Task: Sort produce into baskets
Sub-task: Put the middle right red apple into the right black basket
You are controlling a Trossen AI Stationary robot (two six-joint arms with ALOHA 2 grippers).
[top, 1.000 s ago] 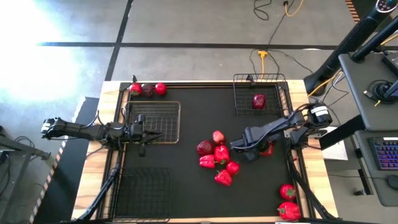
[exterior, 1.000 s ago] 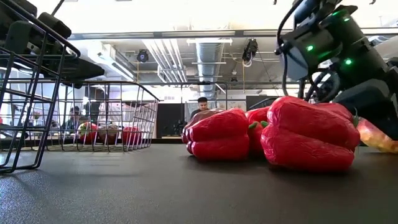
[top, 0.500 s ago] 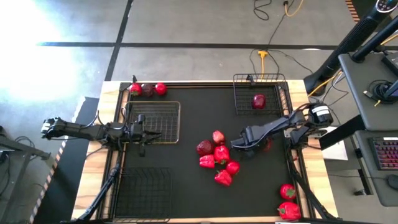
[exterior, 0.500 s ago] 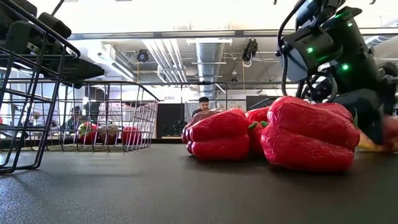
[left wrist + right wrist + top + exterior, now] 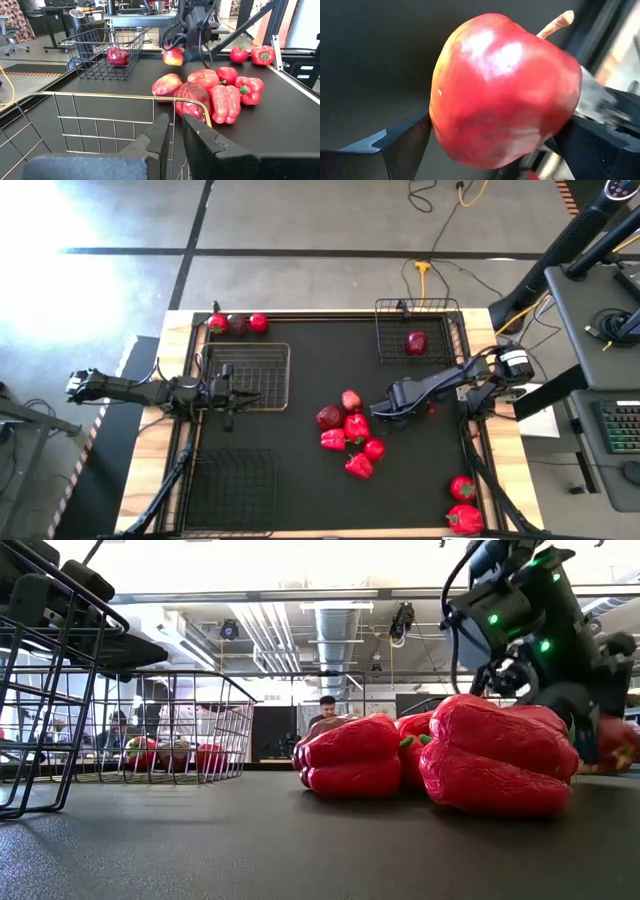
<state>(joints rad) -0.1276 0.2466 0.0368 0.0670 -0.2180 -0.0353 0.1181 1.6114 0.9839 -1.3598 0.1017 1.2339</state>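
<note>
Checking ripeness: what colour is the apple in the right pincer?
Glossy red apple with a yellowish blush, clearest in the right wrist view.

I see harsh glare washing out the floor upper left in the high view; ceiling lights bloom low, and the apple shows soft highlights.

Red bell peppers filled the frame's center right on the dark table. A wire basket stood at left. The right gripper clasped a red apple at the right edge.
</note>
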